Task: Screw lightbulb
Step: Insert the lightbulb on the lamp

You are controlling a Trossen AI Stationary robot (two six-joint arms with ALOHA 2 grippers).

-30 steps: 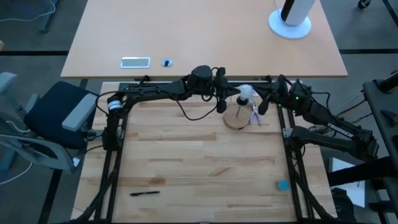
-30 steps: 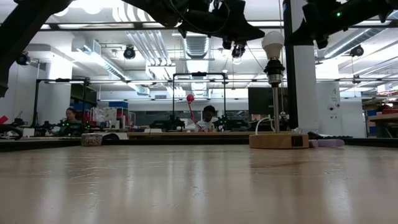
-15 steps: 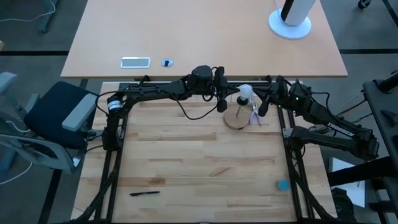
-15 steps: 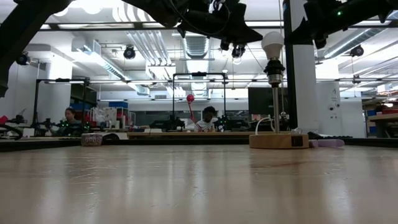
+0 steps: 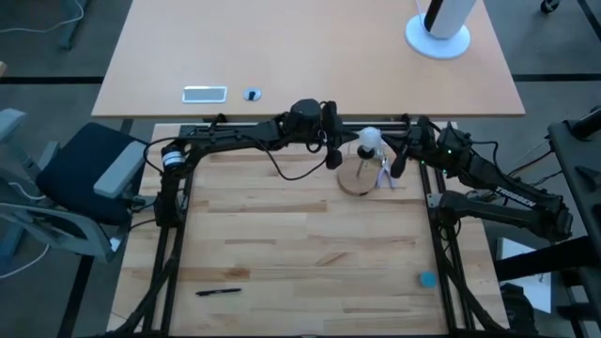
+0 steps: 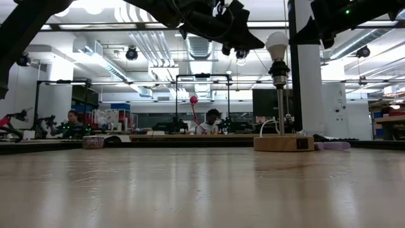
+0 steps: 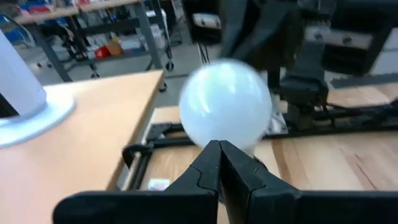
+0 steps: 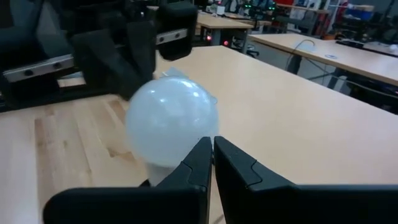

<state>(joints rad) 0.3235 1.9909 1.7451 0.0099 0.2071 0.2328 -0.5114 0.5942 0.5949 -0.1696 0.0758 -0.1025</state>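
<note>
High view shows you the left gripper (image 5: 331,150) closed and empty, just beside the lightbulb (image 5: 369,139). Your right gripper (image 5: 398,161) is closed and empty too, on the bulb's other side. The lightbulb sits atop the black post (image 6: 279,104) of the wooden disc (image 5: 356,179), near the table's (image 5: 282,235) far edge.
</note>
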